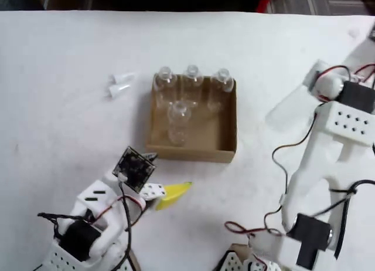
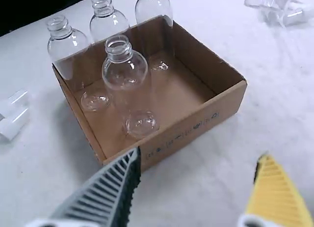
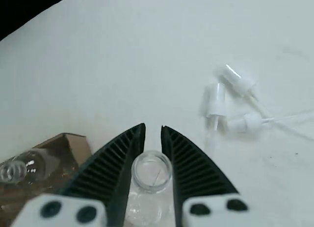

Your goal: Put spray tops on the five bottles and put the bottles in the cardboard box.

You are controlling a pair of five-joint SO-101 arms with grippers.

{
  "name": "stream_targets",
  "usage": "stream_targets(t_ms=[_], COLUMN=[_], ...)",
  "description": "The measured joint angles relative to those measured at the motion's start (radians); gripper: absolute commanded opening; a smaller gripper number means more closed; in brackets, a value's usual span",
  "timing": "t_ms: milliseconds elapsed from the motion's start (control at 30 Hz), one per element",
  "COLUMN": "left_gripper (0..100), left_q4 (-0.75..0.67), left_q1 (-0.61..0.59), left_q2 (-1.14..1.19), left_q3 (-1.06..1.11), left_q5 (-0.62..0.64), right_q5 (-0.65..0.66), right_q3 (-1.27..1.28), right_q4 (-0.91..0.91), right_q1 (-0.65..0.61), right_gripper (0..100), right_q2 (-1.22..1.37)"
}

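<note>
Fifth bottle (image 3: pixel 152 174) clamped in the right gripper (image 3: pixel 153 131), neck bare and open.

The bottle sits between the closed black fingers with its long axis running back toward the wrist, mouth up. Three white spray tops (image 3: pixel 229 103) lie on their sides on the table (image 1: pixel 70 136) just past the fingertips. The right arm (image 1: pixel 328 142) is the nearer one to them, but its fingers are full. The cardboard box (image 1: pixel 193 152) sits mid-table with the right arm at its 3 o'clock. It holds four upright bottles (image 1: pixel 177 121), all uncapped. At the box's 6 o'clock hovers the left gripper (image 2: pixel 198 158), fingers spread wide and empty, so fetching a top likely falls to it. Loose caps (image 1: pixel 120 86) lie at the box's 10 o'clock.
</note>
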Motion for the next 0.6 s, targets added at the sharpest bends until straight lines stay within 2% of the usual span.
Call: stream_targets(t_ms=[133, 333, 467, 600], left_gripper=[34, 34, 34, 34], left_q4=[0.000, 0.031, 0.052, 0.052], left_q1=[-0.009, -0.035, -0.035, -0.035], left_q2=[0.000, 0.000, 0.000, 0.000], left_q3=[0.000, -0.002, -0.002, -0.002], left_q5=[-0.005, -0.029, -0.072, -0.077], right_q5=[0.052, 0.087, 0.109, 0.150], right_q3=[0.000, 0.035, 0.170, 0.391], right_q4=[0.052, 0.071, -0.008, -0.181], right_q1=[-0.101, -0.324, -0.450, -0.528], right_gripper=[2.2, 1.5, 1.5, 1.5], right_q2=[-0.083, -0.219, -0.342, -0.479])
